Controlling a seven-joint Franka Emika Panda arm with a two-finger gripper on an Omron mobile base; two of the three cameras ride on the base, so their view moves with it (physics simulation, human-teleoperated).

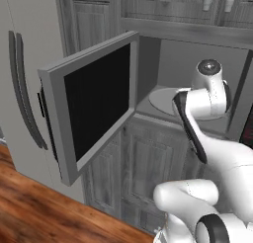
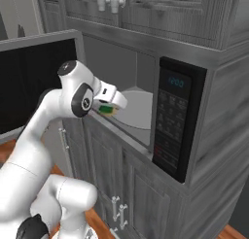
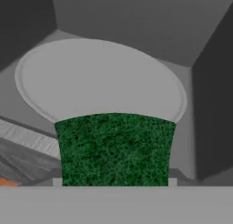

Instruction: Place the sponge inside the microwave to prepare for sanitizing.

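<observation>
Fridge: a tall pale grey panel with two long dark curved handles (image 1: 22,89) stands at the far left of my left base view, beside the swung-out door
Floor: reddish-brown wood planks (image 1: 34,215) run under the door and along the cabinet fronts
Door: the microwave's black glass door in its grey frame (image 1: 94,101) stands wide open, hinged on the left and angled out toward me
Microwave: the large built-in grey microwave (image 2: 181,117) sits in grey panelled cabinetry, with its cavity open
Turntable: the round grey turntable (image 3: 100,79) lies flat on the cavity floor, bare on the part I can see
My gripper: my two-finger gripper (image 2: 111,108) is at the front lip of the opening, reaching in from the left in the right base view; the jaws are clamped on the sponge from either side
Sponge: the small rectangular sponge with a green top over a yellow layer (image 3: 115,149) is held between my fingers, at the near edge of the turntable and above it; in the hand view its green face covers the turntable's front rim
Keypad: the black keypad panel with a lit digital display (image 2: 171,117) is on the right of the cavity
Lower cabinets: grey panelled doors with small pale handles (image 2: 119,204) sit beneath the microwave
</observation>
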